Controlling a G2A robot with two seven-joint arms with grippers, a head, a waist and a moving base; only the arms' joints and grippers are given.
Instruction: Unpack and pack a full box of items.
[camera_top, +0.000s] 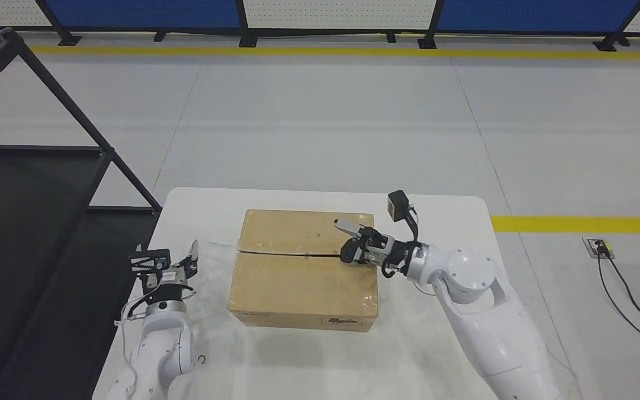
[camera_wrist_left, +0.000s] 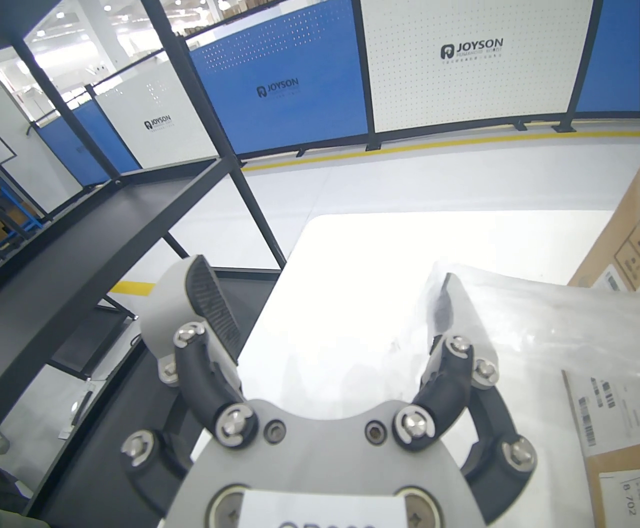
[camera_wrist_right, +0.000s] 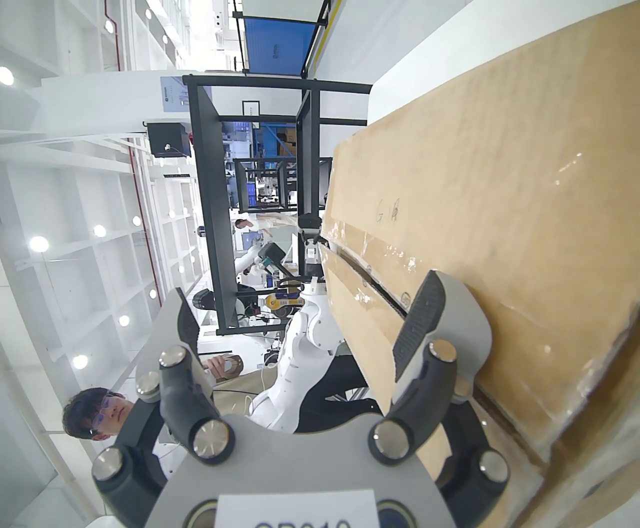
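Currently the right gripper (camera_top: 346, 240) is being held wide over the box (camera_top: 300, 285) seam, the left gripper (camera_top: 165, 257) wide beside the box.

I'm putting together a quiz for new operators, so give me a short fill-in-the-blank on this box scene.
1. The cardboard box on the white table has its top flaps ____.
2. The right gripper is at the box's ____ face, fingers spread.
3. The left gripper stands apart from the box with its fingers ____.

Missing words: closed; top; open.
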